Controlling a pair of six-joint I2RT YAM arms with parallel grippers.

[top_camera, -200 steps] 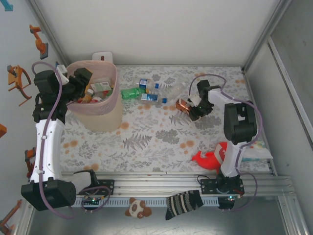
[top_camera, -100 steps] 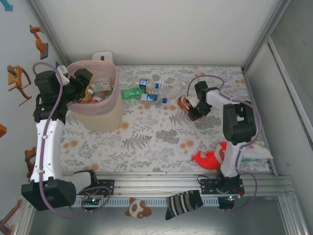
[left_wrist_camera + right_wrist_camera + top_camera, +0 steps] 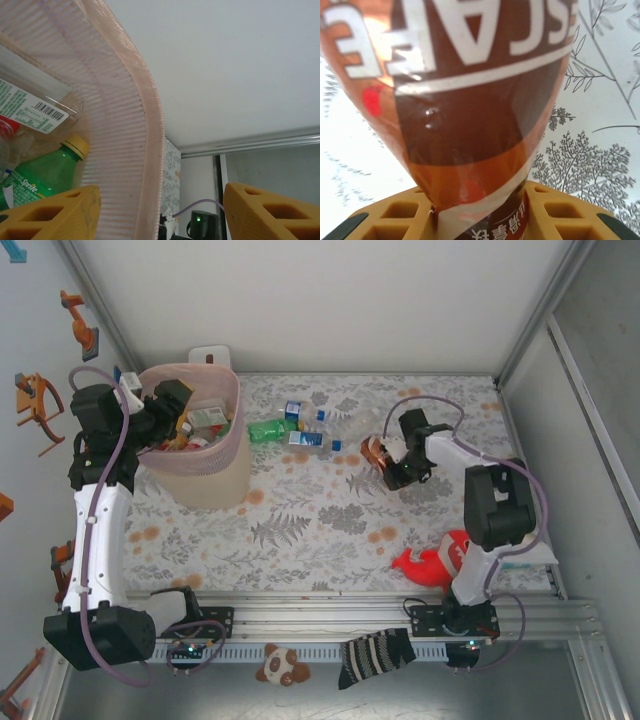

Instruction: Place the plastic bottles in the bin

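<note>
My right gripper is shut on a brown, orange-labelled plastic bottle at mid-right of the floral table. In the right wrist view that bottle fills the space between the yellow fingers. A green bottle, blue-labelled bottles and a clear one lie left of it. The pale-pink bin stands at the far left with several bottles inside. My left gripper hangs open over its left rim. The bin's wall runs between the spread fingers, above a green Sprite bottle.
A red plush toy lies near the right arm's base, with a white packet beside it. A small white box sits behind the bin. A striped sock and a small panda toy lie on the near rail.
The right gripper has closed on the brown bottle, and the right arm's elbow has swung to the right. The left arm has stayed over the bin.
</note>
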